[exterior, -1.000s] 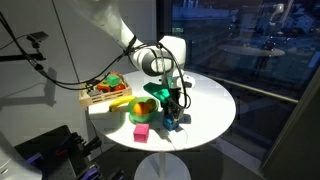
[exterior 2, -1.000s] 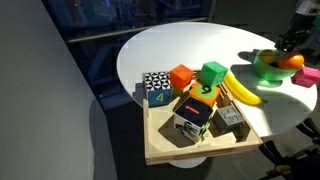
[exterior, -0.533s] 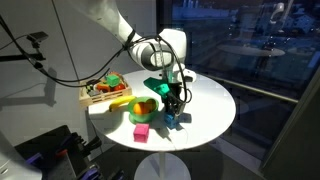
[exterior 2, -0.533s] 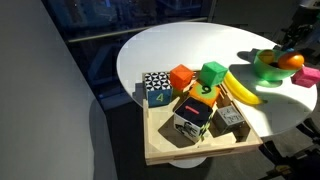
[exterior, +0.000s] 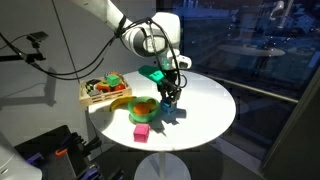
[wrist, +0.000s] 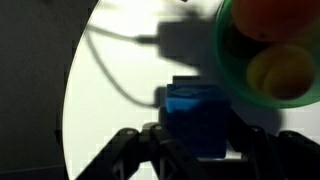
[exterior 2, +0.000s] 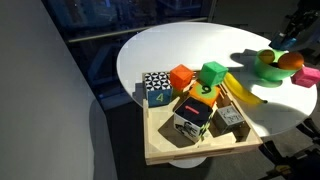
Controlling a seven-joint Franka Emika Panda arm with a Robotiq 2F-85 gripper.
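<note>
My tool (exterior: 169, 98) is clamped on the blue block (wrist: 197, 113). The wrist view shows a finger pressed to each side of it. The block hangs under the tool, a little above the white round bench (exterior: 212, 112), and throws a dark shadow on the surface right below (that gap is how I judge it to be off the bench). Just beside the tool stands the green bowl (exterior: 143, 108), and in the wrist view an orange fruit (wrist: 264, 16) and a yellow fruit (wrist: 281, 72) lie inside it. The pink block (exterior: 141, 131) lies on the bench near the bowl, on the side away from the tool. Well apart from the tool, past the bowl, the wooden tray (exterior 2: 160, 152) of coloured cubes sits at the bench's edge, with a banana (exterior 2: 241, 91) just beside it.
</note>
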